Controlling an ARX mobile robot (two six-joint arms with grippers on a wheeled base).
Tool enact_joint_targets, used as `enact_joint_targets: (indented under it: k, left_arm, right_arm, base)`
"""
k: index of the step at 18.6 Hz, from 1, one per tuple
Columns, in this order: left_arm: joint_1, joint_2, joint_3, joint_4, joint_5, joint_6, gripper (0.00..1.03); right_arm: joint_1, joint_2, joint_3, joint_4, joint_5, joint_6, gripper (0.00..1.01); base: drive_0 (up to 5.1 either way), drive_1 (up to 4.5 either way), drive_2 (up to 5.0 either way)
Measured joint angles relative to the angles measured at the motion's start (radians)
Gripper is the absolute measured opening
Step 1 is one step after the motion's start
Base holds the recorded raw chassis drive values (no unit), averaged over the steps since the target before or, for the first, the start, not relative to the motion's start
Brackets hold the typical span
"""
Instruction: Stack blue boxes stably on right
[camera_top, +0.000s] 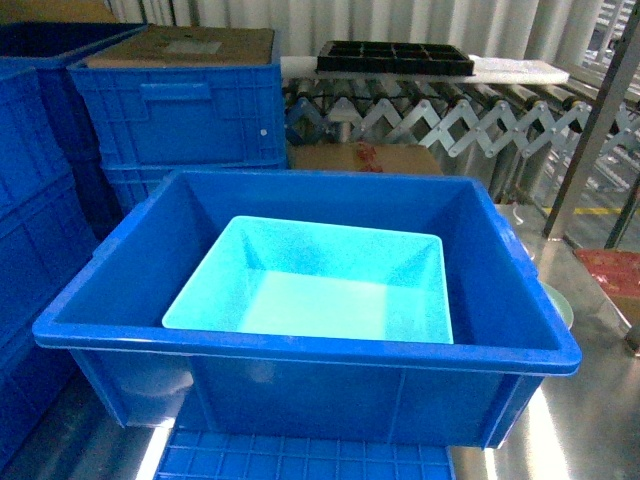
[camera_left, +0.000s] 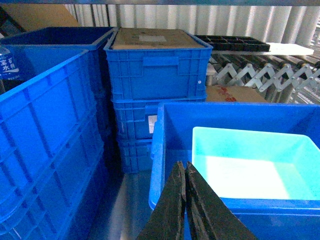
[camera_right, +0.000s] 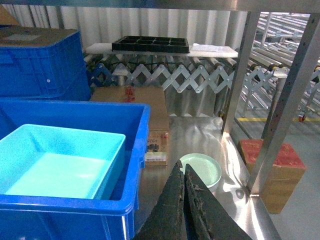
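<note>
A: Head view: where is the turquoise tub (camera_top: 320, 290) seen?

B: It is nested inside the royal-blue crate (camera_top: 300, 395), a gap being left along each wall below the wide rim.

A: And the end effectors?

B: The left gripper (camera_left: 184, 172) is pressed together at the crate's left rim; the right gripper (camera_right: 182, 172) is likewise closed, empty, over bare steel beside a pale plate (camera_right: 202, 167).

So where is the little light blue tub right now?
The light turquoise tub sits inside the big royal-blue crate, in the middle of the head view, in front of the stacked blue crates at the back left.
</note>
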Motion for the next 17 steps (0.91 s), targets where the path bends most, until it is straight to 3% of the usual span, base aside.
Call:
enact_joint_targets:
  k: [5, 16, 17]
  left_arm:
    - [0.0, -0.159, 0.0, -0.148, 0.0, 0.0, 0.02]
    - [0.0, -0.355, 0.0, -0.345, 0.0, 0.0, 0.02]
    - [0.0, -0.425, 0.0, -0.444, -0.001, 0.0, 0.02]
  right_arm:
    - [0.0, -0.153, 0.0, -0.14, 0.0, 0.0, 0.02]
    - [0.0, -0.341, 0.0, -0.339, 0.0, 0.0, 0.02]
    - [0.0, -0.46, 0.0, -0.502, -0.003, 0.0, 0.02]
  base:
    - [0.0, 0.0, 0.0]
    - [0.0, 0.0, 0.0]
    - [0.0, 0.0, 0.0]
